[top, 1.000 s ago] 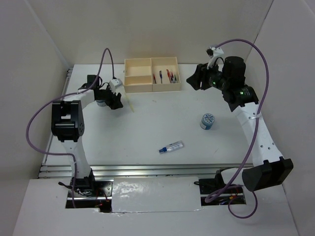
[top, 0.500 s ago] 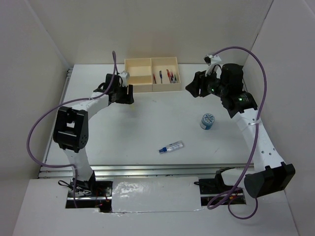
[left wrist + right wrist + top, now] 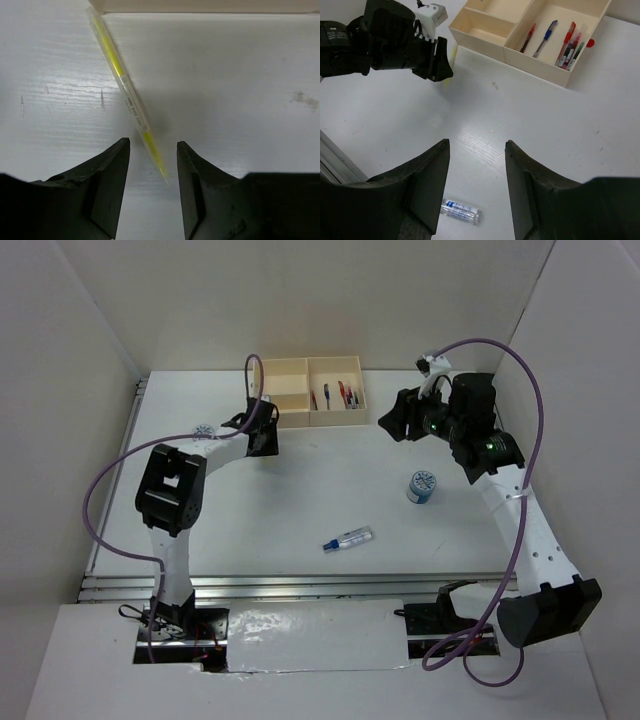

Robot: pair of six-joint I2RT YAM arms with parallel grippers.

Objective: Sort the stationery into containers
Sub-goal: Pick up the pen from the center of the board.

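Note:
The cream-yellow box (image 3: 282,416) stands at the back of the table; its large right section holds several red and blue pens (image 3: 338,395). My left gripper (image 3: 263,432) hovers low just in front of the box. It is open, and the tip of a thin yellow pen (image 3: 123,83) lying flat on the table sits between its jaws (image 3: 152,145). My right gripper (image 3: 398,418) is open and empty, up in the air right of the box. A short clear tube with a blue end (image 3: 348,538) lies mid-table. One blue-and-white cylinder (image 3: 421,486) stands at the right, another (image 3: 204,432) at the left.
The box's near wall (image 3: 200,6) runs along the top of the left wrist view, just beyond the yellow pen. The right wrist view shows the box (image 3: 481,44), the pens (image 3: 568,45), the left gripper (image 3: 427,50) and the clear tube (image 3: 460,211). White walls close in the table.
My left arm has swung right, from the left cylinder to the front of the box, over the yellow pen. That cylinder now stands only partly uncovered. My right arm barely moved.

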